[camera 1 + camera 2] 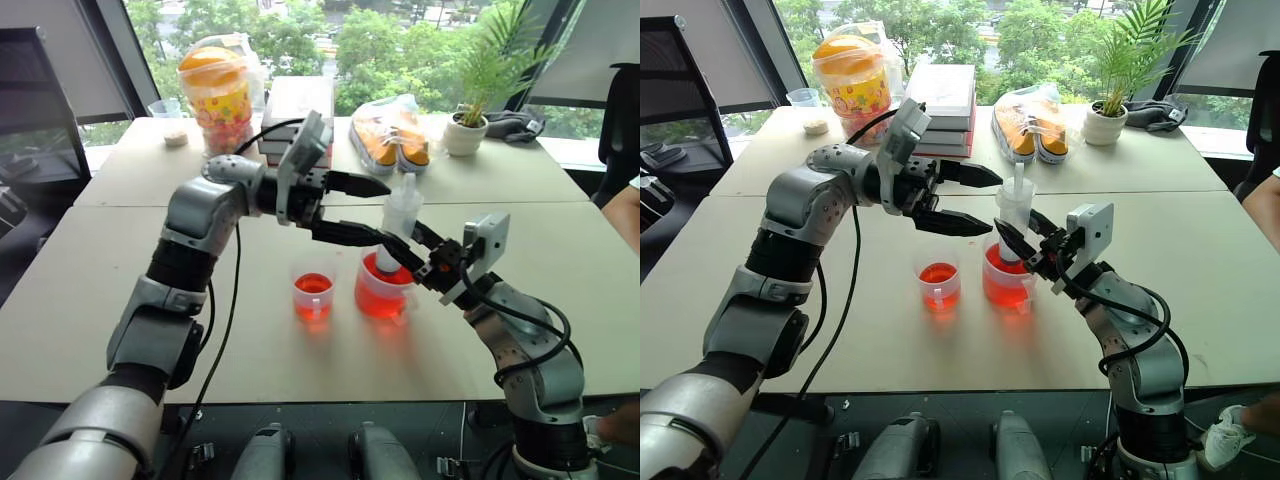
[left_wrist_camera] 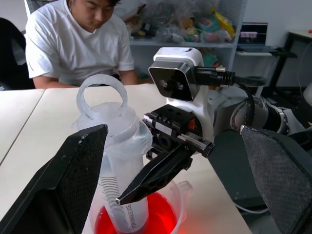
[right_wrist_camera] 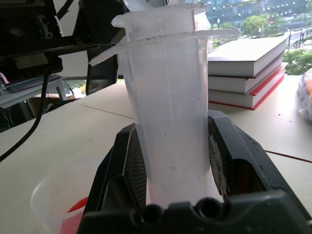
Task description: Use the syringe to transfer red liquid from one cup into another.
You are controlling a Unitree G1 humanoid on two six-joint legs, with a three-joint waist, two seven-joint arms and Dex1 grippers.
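Standing on the table (image 1: pixel 90 300), the handled beaker (image 1: pixel 383 292) holds red liquid (image 1: pixel 380 300) with the syringe (image 1: pixel 397 228) upright inside it, tip submerged. The right gripper (image 1: pixel 1025 245) is clamped on the syringe barrel. The left gripper (image 1: pixel 965 198), jaws spread wide, sits level beside the plunger ring (image 2: pixel 102 95), apart from it. The small cup (image 1: pixel 314 291) just beside the beaker already contains some liquid. Judged stage: another draw not yet begun; discharge into the small cup remains.
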